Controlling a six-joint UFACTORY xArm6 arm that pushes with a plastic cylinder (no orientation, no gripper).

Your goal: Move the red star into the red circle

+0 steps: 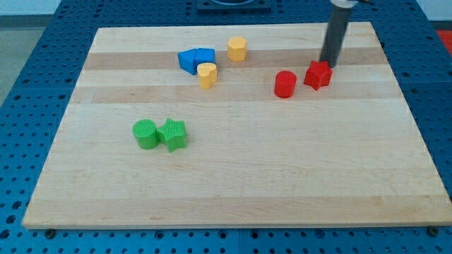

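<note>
Here my tip (329,64) touches red star (318,75).

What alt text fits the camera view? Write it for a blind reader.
My tip sits at the red star's upper right edge, with the red circle just to the star's left on a wooden board. Blue and yellow blocks cluster at the view's top; two green blocks sit lower left.
</note>
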